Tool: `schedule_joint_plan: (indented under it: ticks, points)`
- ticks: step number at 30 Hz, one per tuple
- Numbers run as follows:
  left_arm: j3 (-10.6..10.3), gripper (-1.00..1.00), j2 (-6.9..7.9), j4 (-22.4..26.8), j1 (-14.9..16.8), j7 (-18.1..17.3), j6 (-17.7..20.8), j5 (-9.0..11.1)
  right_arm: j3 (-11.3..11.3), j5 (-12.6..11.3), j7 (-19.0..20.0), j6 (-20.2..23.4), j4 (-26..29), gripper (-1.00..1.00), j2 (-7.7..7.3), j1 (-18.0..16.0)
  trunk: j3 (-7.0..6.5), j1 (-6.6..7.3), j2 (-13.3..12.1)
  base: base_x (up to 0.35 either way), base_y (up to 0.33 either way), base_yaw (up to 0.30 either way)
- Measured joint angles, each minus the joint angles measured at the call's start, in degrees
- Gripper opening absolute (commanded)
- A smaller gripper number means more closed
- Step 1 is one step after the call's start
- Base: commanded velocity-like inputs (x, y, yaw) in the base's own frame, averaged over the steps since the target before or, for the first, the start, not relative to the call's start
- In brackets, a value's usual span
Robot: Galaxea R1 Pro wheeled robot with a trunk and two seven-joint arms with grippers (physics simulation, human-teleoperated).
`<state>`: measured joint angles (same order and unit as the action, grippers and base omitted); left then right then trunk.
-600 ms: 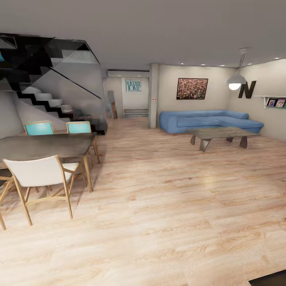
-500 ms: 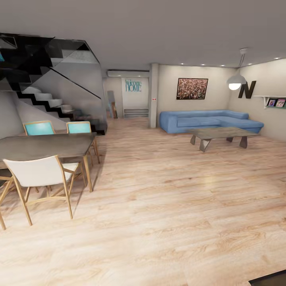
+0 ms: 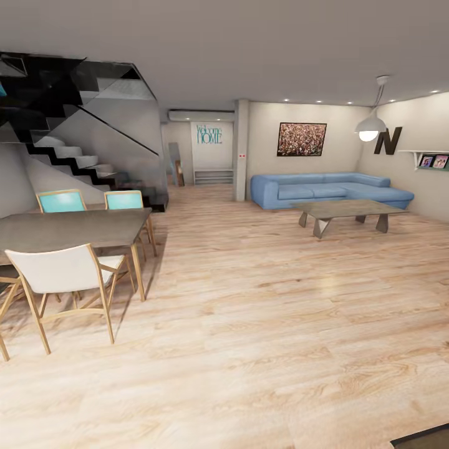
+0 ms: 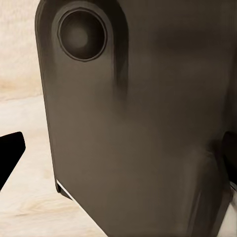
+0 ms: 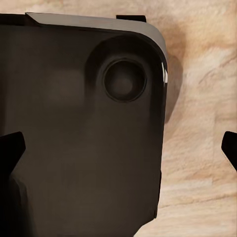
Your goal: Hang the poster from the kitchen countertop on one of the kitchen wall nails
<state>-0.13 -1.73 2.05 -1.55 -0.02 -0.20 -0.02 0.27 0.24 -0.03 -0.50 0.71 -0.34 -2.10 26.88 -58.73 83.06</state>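
Both sets of jaws stand spread wide and hold nothing: in the right wrist view the right gripper has its two black fingertips far apart at either edge of the picture, over a dark rounded part of the robot with a circular recess, and pale wood floor beyond. One black fingertip of the left gripper juts in at the edge of the left wrist view, well clear of its partner, against another dark body panel. From the head camera, an open-plan living room spreads out on light plank flooring. A dark dining table stands at left with a white chair and two turquoise chairs around it, below a black staircase. Across the room a blue corner sofa sits behind a low grey coffee table, beneath a wide brownish landscape picture. A white pendant lamp hangs near a large letter N on the right wall.
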Motion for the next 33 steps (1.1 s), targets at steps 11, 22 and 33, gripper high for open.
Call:
schedule_joint_plan:
  ticks: [11,22,33]
  points:
    - [0.18,1.00,-0.48,2.14,-0.86,0.03,-0.40,-0.25,-0.32,0.00,-0.04,-1.78,2.06,1.00,-2.02,-1.98,0.00,0.00,0.00,0.000,0.000,0.000]
    - [0.45,1.00,-0.48,38.00,-0.99,0.02,-0.49,-0.38,-0.45,-0.07,-0.13,-11.92,25.31,1.00,-3.12,-2.26,0.00,0.00,0.00,0.000,0.000,0.000]
    - [0.76,1.00,-0.05,37.83,-0.99,0.02,-0.56,-0.37,-0.27,-0.01,-0.13,-11.97,25.50,1.00,-3.15,-1.69,0.00,0.00,0.00,0.000,0.000,0.000]
